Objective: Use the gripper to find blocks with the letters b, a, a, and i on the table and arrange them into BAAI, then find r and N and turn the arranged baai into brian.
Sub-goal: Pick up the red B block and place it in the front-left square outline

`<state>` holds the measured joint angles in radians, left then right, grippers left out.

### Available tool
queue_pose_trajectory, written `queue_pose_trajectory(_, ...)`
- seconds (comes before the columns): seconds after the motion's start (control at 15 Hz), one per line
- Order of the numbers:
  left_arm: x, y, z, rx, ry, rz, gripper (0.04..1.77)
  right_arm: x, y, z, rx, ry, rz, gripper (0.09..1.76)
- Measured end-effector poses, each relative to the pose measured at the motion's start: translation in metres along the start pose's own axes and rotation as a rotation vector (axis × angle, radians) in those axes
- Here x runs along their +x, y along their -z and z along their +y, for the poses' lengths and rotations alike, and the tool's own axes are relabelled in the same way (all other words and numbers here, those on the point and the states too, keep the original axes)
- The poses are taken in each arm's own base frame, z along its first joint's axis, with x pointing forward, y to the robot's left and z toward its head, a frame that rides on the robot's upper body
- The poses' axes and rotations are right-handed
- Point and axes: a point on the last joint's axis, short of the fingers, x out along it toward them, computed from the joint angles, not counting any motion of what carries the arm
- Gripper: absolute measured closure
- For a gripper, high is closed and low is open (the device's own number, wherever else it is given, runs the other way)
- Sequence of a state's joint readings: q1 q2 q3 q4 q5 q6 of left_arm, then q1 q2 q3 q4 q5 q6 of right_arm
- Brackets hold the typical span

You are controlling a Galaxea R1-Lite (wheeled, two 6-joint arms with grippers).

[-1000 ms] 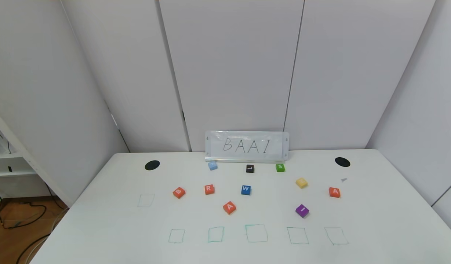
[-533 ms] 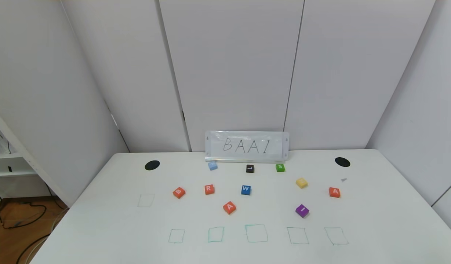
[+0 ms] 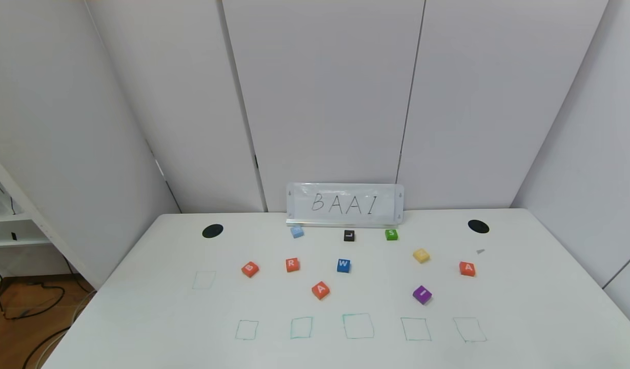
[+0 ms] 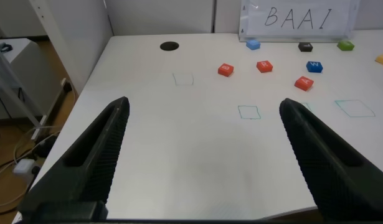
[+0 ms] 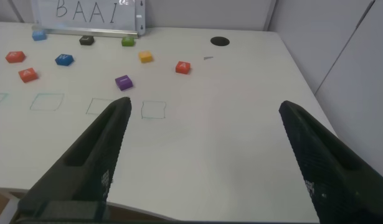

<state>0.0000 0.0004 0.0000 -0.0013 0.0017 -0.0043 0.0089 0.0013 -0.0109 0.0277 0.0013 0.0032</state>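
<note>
On the white table (image 3: 525, 307) lie the orange-red B block (image 3: 249, 269), the orange-red R block (image 3: 292, 265), one A block (image 3: 320, 290) at mid-table, the purple I block (image 3: 422, 294) and a second A block (image 3: 467, 268) at the right. No block's letter reads as N. Neither gripper shows in the head view. My left gripper (image 4: 203, 104) is open and empty above the table's near left part, well short of the B block (image 4: 225, 70). My right gripper (image 5: 205, 106) is open and empty above the near right part, short of the I block (image 5: 123, 82).
A sign reading BAAI (image 3: 344, 205) stands at the back. A light blue block (image 3: 297, 231), a black L block (image 3: 349, 236), a green S block (image 3: 391, 234), a yellow block (image 3: 421, 255) and a blue W block (image 3: 343, 265) lie around. Several green outlines (image 3: 358, 326) line the front.
</note>
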Motion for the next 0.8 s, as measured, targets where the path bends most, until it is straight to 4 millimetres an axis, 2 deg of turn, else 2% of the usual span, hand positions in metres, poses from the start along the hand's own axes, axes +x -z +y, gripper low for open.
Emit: queue_pose_trajectory(0.8, 0.0000, 0.0000, 0.0000, 0.004, 0.002, 0.000, 0.09, -0.0002, -0.0005, 0.0000, -0.005, 0.005, -0.004, 0.14)
